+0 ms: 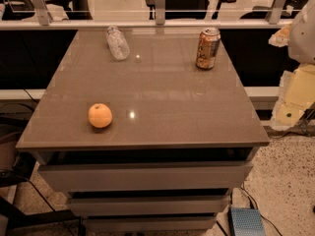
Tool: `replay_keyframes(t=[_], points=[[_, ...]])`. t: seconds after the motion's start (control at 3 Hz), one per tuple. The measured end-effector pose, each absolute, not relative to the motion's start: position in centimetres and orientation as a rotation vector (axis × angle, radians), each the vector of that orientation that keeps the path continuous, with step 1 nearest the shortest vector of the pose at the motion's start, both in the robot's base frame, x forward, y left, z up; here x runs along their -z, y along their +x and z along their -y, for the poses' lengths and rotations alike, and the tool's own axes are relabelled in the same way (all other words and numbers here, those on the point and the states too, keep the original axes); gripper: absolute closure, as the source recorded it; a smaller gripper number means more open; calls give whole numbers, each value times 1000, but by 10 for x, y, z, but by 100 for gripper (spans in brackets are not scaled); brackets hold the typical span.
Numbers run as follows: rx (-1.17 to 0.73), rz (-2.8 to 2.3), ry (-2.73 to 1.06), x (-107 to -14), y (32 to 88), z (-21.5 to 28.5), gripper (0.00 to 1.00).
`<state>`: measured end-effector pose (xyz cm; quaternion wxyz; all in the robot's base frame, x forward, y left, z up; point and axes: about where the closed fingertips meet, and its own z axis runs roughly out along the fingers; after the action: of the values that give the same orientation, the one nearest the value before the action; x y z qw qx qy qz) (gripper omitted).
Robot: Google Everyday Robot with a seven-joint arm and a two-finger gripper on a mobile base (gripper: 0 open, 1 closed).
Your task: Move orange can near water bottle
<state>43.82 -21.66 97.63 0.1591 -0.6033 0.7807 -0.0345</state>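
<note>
The orange can (208,48) stands upright at the far right of the grey-brown tabletop (162,107). It is orange-gold with pale markings and a silver rim. The water bottle (117,43), clear and crinkled, lies on its side at the far left of the table, well apart from the can. My gripper (295,100) shows as a pale, yellowish shape at the right edge of the view, off the table's right side and lower right of the can. It touches nothing on the table.
A round orange fruit (100,115) sits near the front left of the table. Drawers (147,176) run under the tabletop. A glass railing with metal posts (159,6) stands behind the table. A blue box (246,221) lies on the floor at the front right.
</note>
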Motion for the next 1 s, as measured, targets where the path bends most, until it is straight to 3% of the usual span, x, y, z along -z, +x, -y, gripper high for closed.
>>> replay_keyframes(t=[0.67,1.0], points=[[71,-2196,-1649,-975,454,223,0],[48,-2121,-1528,-974,496,235,0]])
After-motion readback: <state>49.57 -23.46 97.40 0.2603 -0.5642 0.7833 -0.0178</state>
